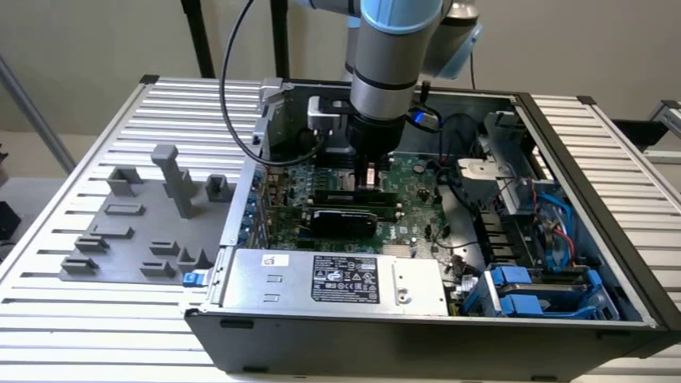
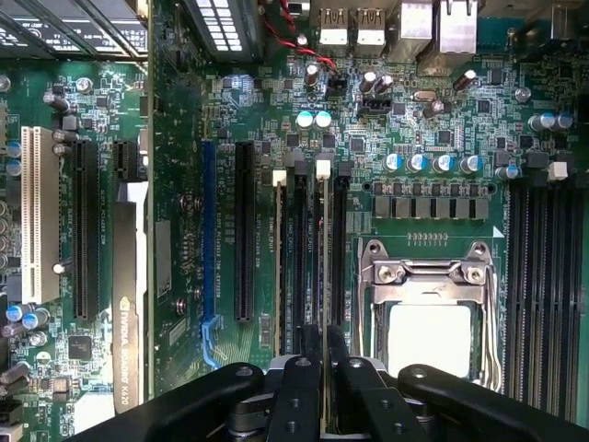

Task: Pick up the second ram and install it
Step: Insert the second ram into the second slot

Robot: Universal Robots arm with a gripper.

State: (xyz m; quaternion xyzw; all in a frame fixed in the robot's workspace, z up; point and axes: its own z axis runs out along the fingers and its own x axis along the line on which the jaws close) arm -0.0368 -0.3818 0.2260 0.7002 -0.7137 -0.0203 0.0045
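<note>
Over the motherboard (image 2: 230, 101), one gripper (image 2: 323, 364) pinches one ram stick (image 2: 323, 267) (edge-on) between two fingers (image 2: 301, 387).

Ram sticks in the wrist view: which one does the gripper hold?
The second ram, pinched in the gripper, on the side nearer the silver socket. The first ram stands beside it, untouched.

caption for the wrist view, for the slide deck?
Gripper holding the second ram edge-on over the motherboard memory slots, beside the open CPU socket.
</note>
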